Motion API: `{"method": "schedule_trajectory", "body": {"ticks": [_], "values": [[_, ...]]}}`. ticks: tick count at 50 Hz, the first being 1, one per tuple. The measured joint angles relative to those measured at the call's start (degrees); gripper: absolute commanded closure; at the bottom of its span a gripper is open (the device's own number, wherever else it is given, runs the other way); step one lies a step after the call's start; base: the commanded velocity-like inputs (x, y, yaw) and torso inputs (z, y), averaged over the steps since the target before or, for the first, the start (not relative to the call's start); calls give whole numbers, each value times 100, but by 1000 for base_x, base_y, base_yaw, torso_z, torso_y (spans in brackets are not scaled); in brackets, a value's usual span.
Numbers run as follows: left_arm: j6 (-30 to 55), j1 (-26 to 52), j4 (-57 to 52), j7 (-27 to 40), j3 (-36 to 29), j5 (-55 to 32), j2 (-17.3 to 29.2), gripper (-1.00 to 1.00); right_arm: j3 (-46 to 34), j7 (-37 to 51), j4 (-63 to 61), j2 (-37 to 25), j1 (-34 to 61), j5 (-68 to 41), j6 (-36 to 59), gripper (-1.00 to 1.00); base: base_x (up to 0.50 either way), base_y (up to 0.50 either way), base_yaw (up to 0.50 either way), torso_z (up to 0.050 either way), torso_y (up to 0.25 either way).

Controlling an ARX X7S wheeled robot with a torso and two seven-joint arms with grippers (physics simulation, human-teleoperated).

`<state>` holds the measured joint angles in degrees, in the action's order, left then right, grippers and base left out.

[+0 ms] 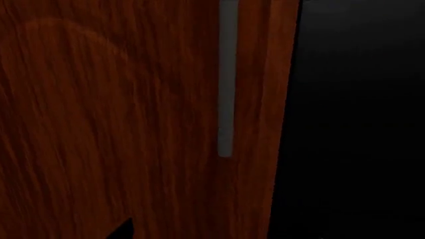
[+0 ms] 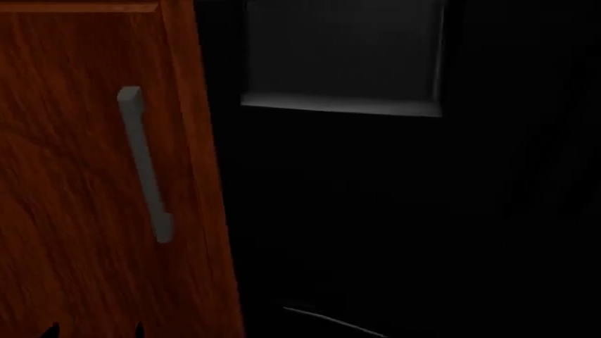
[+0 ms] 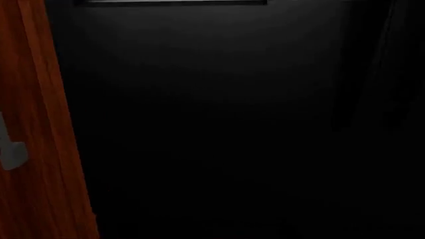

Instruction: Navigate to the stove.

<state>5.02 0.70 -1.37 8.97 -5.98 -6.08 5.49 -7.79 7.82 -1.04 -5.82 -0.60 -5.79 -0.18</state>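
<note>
Head view: reddish wood cabinet door (image 2: 84, 183) with grey bar handle (image 2: 143, 162) at 9 o'clock. Black appliance front (image 2: 395, 211) with dim dispenser recess (image 2: 343, 56) at 12 to 3 o'clock, very close. Stove cooktop not visible; likely elsewhere. Grippers out of sight, state unknown. Advice: move on past black fridge to find stove.

The head camera looks forward and down, very near a reddish wooden cabinet door (image 2: 84, 197) with a grey bar handle (image 2: 143, 162), beside a black appliance front (image 2: 395, 211). Both wrist cameras face the same surfaces closely: the left wrist sees mostly the door and handle, the right wrist mostly the black front.
</note>
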Motion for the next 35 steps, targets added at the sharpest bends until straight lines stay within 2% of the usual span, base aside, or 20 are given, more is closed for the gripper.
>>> {"method": "schedule_trajectory", "body": {"ticks": [32,35], "values": [[-33,28,8,223,-226,-191,185,-100,-235,208,-14,-200,13,-169,-25,-100,0,-500,0,0,0],[-35,29,7,240,-252,-206,186,-100,-242,223,-16,-229,15,-188,-28,-100,0,0,-500,0,0]]}}
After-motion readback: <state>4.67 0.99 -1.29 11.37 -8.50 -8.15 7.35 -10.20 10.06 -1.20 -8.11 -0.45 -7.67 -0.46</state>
